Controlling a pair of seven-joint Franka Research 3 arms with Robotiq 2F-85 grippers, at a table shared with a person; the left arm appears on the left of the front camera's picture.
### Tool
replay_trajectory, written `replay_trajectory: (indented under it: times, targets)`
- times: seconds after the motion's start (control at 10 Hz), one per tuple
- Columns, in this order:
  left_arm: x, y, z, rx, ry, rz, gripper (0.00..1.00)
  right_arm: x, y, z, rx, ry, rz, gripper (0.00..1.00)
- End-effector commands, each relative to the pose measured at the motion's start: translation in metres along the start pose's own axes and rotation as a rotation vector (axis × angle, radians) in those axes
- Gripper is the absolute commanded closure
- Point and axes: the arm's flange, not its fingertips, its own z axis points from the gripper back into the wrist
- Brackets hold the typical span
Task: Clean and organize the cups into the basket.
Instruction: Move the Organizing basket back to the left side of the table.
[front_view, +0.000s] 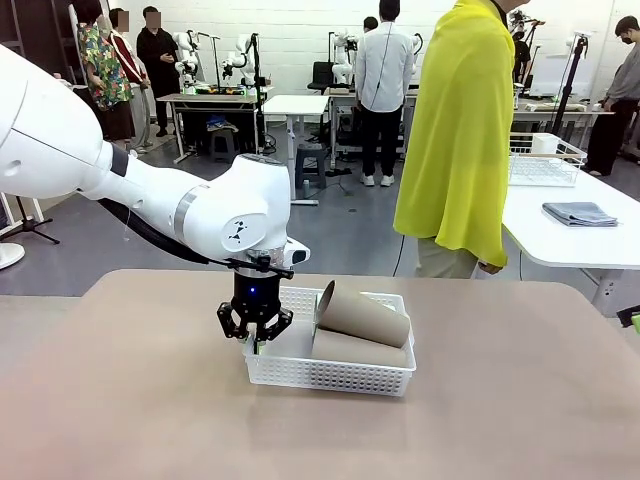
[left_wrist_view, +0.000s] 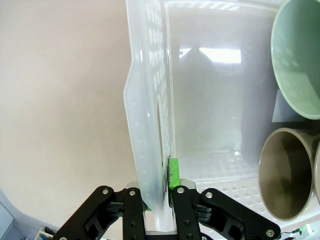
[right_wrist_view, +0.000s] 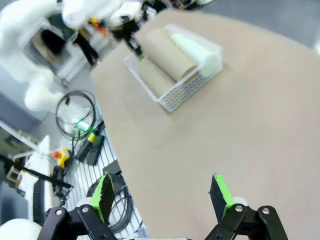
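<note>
your left end effector (front_view: 255, 340) is pinched shut on the short left wall of the basket (front_view: 300, 375), one green pad inside the mesh wall and one outside, as the left wrist view shows. the basket sits on the counter (front_view: 500, 400) near its middle, already holding the cups: two tan cups (front_view: 365, 315) lying on their sides, one stacked on the other, and a mint green cup (left_wrist_view: 300, 60) beside them. your right end effector (right_wrist_view: 162, 197) hangs well away over bare counter, fingers spread wide, holding nothing.

watch the wall you're gripping. in the left wrist view it already looks bowed where the pads squeeze it, so a pull or lift from here could flex the thin plastic further or let it slip out of the pinch. lifting from one end only would likely tilt the basket, and the top tan cup, resting loose on the one below, could roll out over the low rim. dragging fast may do the same. keep it flat and slow.
</note>
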Motion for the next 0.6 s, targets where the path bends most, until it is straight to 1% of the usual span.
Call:
replay_trajectory:
  times: [0.0, 0.1, 0.2, 0.5]
  targets:
    - [0.0, 0.001, 0.001, 0.008, -0.009, -0.014, 0.97, -0.004, -0.005, 0.039, -0.043, -0.036, -0.097, 0.0]
    - [0.0, 0.001, 0.001, 0.008, -0.009, -0.014, 0.97, -0.006, -0.003, 0.047, -0.067, -0.055, -0.084, 0.0]
    - [0.0, 0.001, 0.001, 0.008, -0.009, -0.014, 0.97, -0.004, -0.006, 0.02, -0.027, -0.022, -0.05, 0.0]
    - [0.0, 0.001, 0.001, 0.008, -0.009, -0.014, 0.97, -0.004, -0.006, 0.02, -0.027, -0.022, -0.05, 0.0]
